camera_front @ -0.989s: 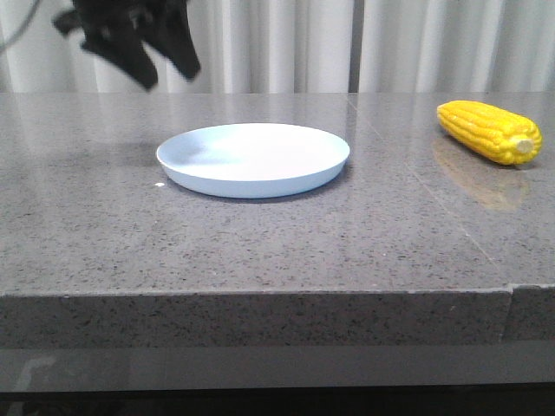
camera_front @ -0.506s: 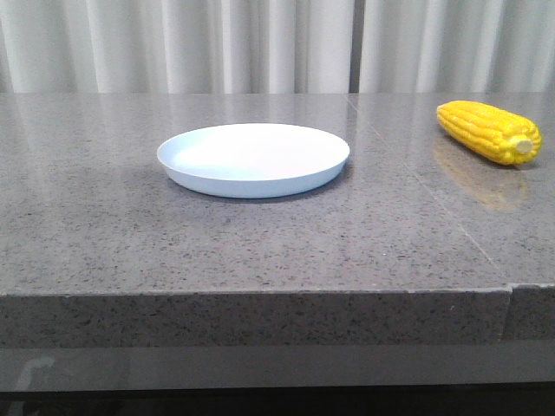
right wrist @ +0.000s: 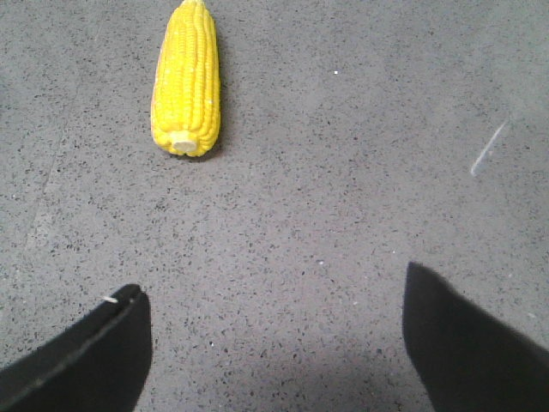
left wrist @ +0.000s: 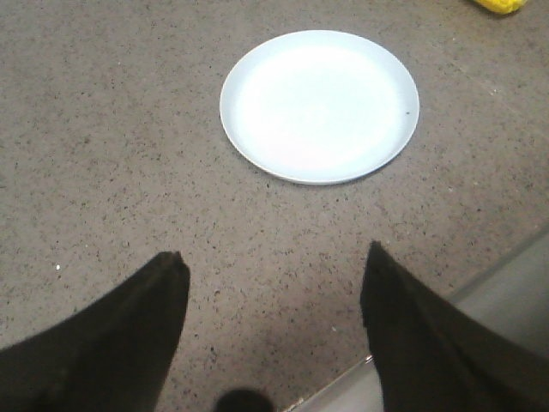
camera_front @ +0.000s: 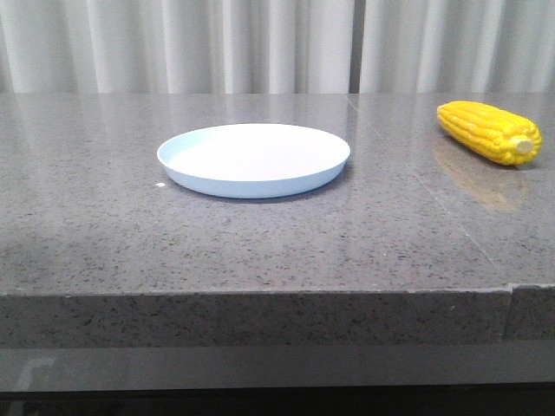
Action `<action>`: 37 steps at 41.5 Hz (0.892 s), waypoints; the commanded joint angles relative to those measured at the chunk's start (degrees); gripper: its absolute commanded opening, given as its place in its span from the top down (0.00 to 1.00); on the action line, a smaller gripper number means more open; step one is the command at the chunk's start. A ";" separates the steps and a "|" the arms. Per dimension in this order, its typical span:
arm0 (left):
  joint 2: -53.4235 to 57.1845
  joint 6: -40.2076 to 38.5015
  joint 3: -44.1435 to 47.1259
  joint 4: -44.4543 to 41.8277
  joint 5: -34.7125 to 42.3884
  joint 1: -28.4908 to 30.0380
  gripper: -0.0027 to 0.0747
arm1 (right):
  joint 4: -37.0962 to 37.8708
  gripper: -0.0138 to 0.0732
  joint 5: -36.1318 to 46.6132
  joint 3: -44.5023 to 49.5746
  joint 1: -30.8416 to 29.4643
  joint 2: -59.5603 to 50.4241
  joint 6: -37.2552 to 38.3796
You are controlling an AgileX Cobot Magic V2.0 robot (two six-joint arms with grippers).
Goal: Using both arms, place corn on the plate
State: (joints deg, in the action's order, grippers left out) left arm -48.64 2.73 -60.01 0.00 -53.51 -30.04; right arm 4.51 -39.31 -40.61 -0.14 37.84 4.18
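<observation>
The pale blue-white plate (camera_front: 253, 159) sits empty on the grey stone table, left of centre. The yellow corn (camera_front: 488, 131) lies on the table at the far right, stub end toward the front. Neither gripper shows in the front view. In the left wrist view my left gripper (left wrist: 274, 264) is open and empty above the table near its front edge, with the plate (left wrist: 319, 105) beyond it and a bit of the corn (left wrist: 497, 5) at the frame's edge. In the right wrist view my right gripper (right wrist: 274, 296) is open and empty, with the corn (right wrist: 186, 79) lying beyond its fingers.
The grey speckled table (camera_front: 104, 217) has a front edge (camera_front: 260, 295) with a seam at the right. White curtains (camera_front: 260, 43) hang behind. The table's edge shows near the left gripper (left wrist: 480, 283).
The left gripper, seen at the upper left of the front view one second ago, has left that view. Plate and corn have not moved.
</observation>
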 commanded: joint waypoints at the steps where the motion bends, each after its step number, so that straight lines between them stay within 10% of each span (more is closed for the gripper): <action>1: 5.22 -0.60 1.93 0.54 4.32 -0.32 0.41 | 0.43 0.13 3.53 -1.59 -0.36 0.27 -0.26; 37: 12.08 -0.60 6.74 0.69 4.32 -0.32 0.41 | -1.90 0.12 1.54 -7.93 3.21 8.35 -0.49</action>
State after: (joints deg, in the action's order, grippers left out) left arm -36.38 2.73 -51.73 0.00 -53.51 -30.04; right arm 2.69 -39.14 -44.23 1.58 43.07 4.18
